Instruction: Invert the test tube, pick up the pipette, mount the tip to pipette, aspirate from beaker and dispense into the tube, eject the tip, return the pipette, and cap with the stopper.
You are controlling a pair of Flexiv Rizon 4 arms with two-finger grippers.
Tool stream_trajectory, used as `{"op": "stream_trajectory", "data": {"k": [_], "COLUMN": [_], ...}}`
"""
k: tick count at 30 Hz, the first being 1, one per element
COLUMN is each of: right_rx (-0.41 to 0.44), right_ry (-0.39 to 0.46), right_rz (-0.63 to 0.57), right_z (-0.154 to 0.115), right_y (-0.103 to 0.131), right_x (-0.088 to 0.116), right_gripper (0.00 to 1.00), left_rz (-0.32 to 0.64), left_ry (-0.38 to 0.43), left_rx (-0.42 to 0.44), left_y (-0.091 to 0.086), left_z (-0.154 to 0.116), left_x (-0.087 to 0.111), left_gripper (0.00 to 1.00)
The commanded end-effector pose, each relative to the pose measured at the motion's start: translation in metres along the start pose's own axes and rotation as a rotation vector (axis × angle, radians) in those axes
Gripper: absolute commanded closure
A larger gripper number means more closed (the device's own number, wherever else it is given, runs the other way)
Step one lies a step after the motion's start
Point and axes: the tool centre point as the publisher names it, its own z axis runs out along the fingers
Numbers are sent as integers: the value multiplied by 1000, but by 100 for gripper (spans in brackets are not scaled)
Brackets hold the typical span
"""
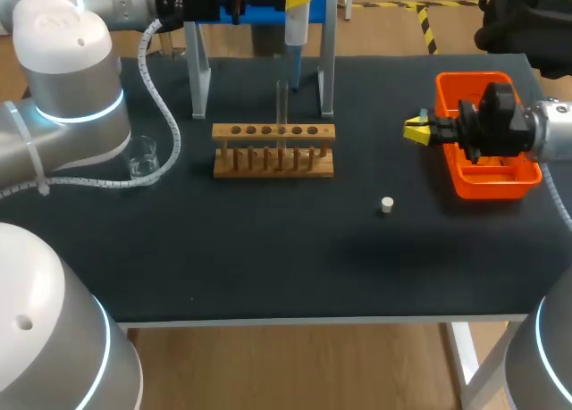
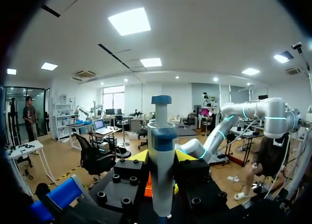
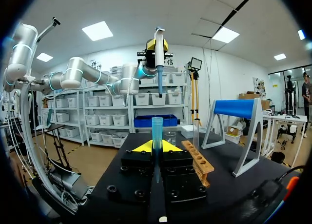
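My left gripper (image 2: 161,160): clamped on the pipette (image 2: 161,136), above the rack (image 1: 268,164).
My right gripper (image 3: 156,147): closed around a blue tip (image 3: 156,127), beside the orange tray (image 1: 487,188).

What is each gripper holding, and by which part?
The left gripper is shut on the pipette, gripping its white body below the blue collar. The right gripper is shut on the blue tip, around its middle, wide end up.

On the table (image 1: 268,267): beaker (image 1: 142,155) left of rack (image 1: 273,151), stopper (image 1: 386,205) right-front, tray (image 1: 487,189) farther right.
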Motion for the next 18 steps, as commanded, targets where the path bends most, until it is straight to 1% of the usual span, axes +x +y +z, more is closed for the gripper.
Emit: {"op": "stream_trajectory", "data": {"k": [1,10,18], "right_rx": [-4,-6,-2], "right_ry": [2,57,74], "right_rz": [-2,-11,-5], "right_z": [25,69,98], "right_y": [-1,1,4], "right_x": [-2,3,-1], "right_gripper": [100,100,100], "left_rz": [1,1,1], "left_ry": [-1,-1,-1], "left_rx": [4,4,4], "left_y": [0,0,0], "left_z": [0,0,0], "left_x": [1,1,1], "left_gripper": [100,100,100]}}
